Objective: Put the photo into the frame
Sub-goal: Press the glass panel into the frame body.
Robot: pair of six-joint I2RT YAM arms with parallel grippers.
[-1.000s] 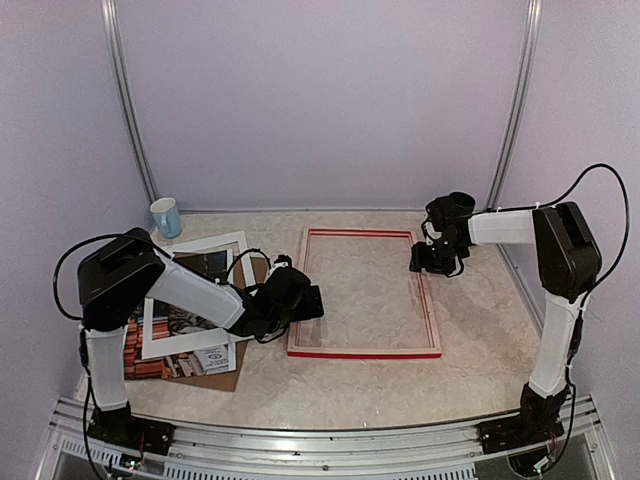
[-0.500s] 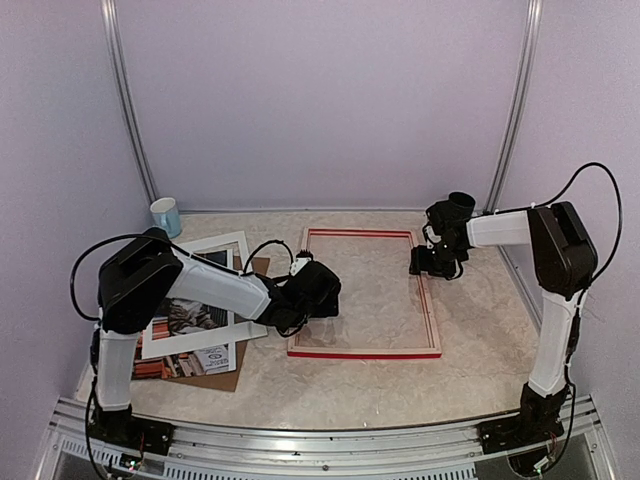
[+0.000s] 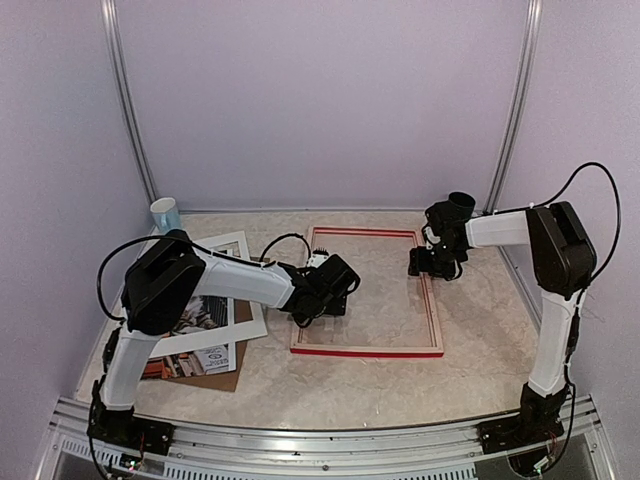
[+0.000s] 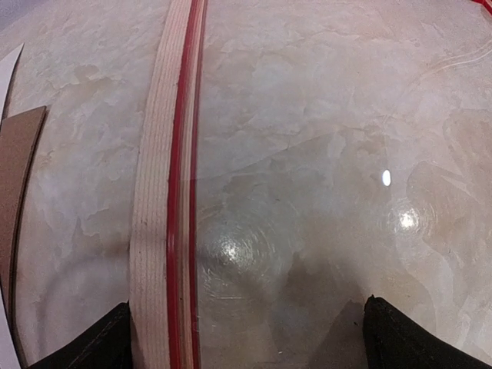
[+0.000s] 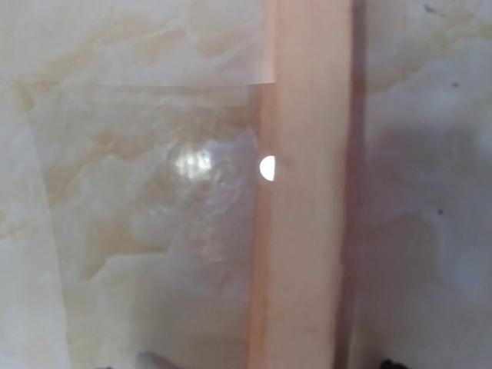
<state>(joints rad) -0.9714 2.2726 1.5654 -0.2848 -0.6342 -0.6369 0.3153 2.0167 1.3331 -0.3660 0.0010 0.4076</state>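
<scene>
The frame (image 3: pixel 367 351) lies flat mid-table, pale wood back up, with red edges and a clear pane. My left gripper (image 3: pixel 320 300) is low over its left rail (image 4: pixel 157 200). It is open (image 4: pixel 246 350), with one finger outside the rail and one over the pane. My right gripper (image 3: pixel 428 268) hovers close over the right rail (image 5: pixel 307 231) near the far corner. Its view is blurred, with only slivers of the fingers showing at the bottom, wide apart. The photo (image 3: pixel 200 315) lies at the left under the white mat (image 3: pixel 235 250), partly hidden.
A brown backing board (image 3: pixel 225 378) lies under the photo and mat; its corner shows in the left wrist view (image 4: pixel 19 177). A pale blue cup (image 3: pixel 165 215) stands at the back left. Purple walls enclose the table.
My left gripper has moved a little right, still over the frame's left rail. The frame's near end has shifted slightly right. The right gripper has barely moved.
</scene>
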